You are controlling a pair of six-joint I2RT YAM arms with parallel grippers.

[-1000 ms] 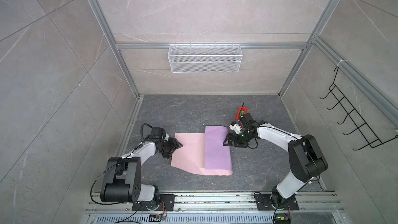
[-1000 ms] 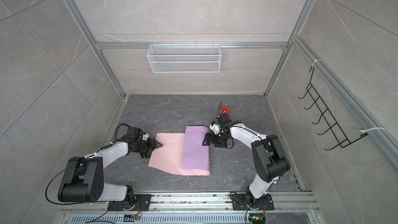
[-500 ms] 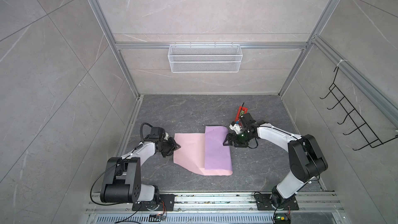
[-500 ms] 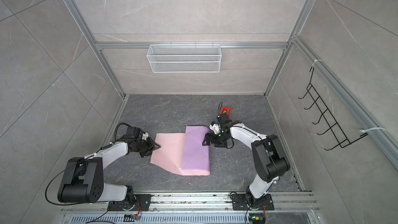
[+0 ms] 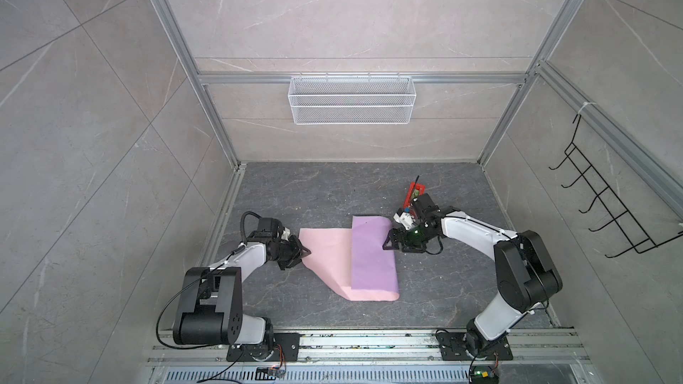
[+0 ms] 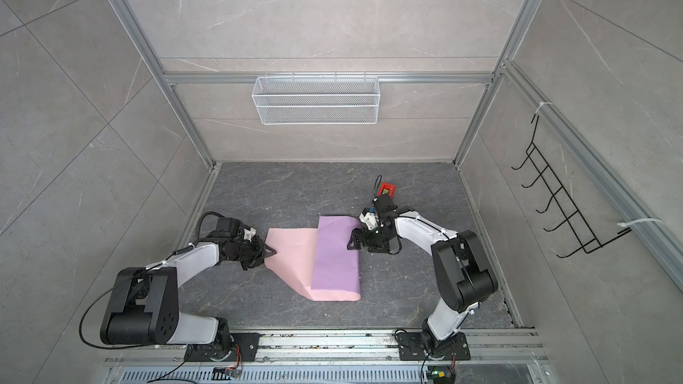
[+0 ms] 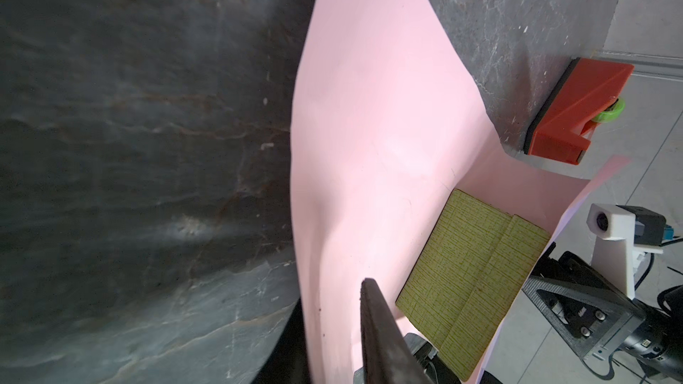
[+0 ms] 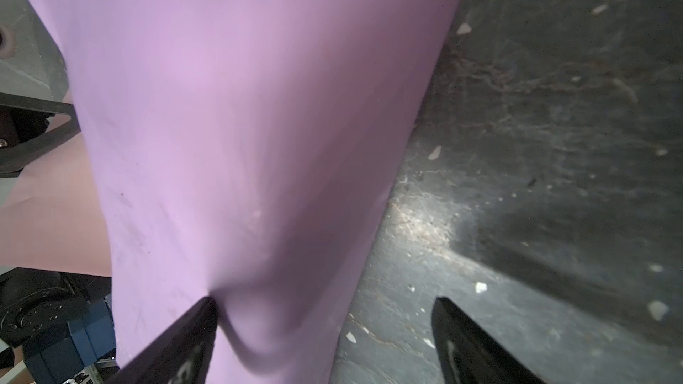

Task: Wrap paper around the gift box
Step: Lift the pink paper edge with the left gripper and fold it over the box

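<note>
Your left hand (image 5: 303, 253) is partly open around the paper's pink edge. Your right hand (image 8: 325, 302) is open, one finger denting the lilac flap, the other over the tabletop (image 5: 295, 197). The box (image 7: 469, 271) is under that flap, between both hands.

Paper (image 5: 325, 253): one large thin sheet, pale pink on the upturned face, lilac on the other.
Paper's lie: spread mid-floor (image 5: 295, 197), with its right part folded over to show a long lilac strip and its left edge curling up.
Gift box (image 7: 469, 282): olive-green, low, lying flat on the pink face.
Gift box's place: under the folded lilac part, hidden in both top views.
</note>
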